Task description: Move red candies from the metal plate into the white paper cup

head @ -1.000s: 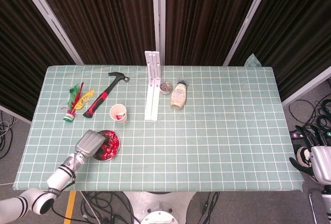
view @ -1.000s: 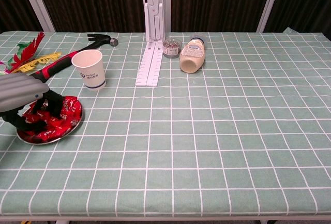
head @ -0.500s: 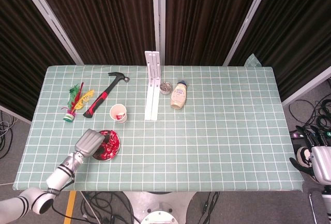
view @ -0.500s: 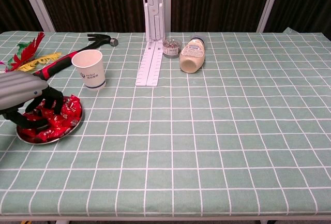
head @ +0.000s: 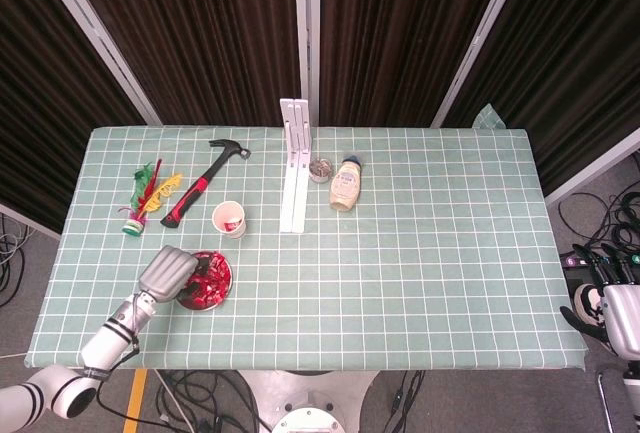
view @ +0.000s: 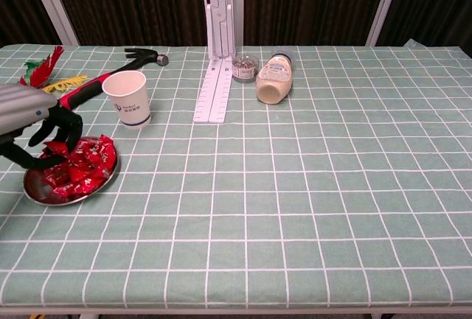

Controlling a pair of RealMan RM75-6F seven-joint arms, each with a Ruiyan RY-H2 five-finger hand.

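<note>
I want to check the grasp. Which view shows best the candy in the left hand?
The chest view: the left hand shows from the side, a red candy between its fingers above the metal plate. In the head view, the hand's back hides it.

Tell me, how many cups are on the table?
1. The white paper cup stands upright between the red-handled hammer and the metal plate of red candies. None seem hidden.

A hammer (head: 204, 182), feathered shuttlecock (head: 146, 196), white rack (head: 295, 165), small jar (head: 321, 169) and tipped bottle (head: 346, 184) lie on the checked tablecloth (head: 430, 253).
</note>
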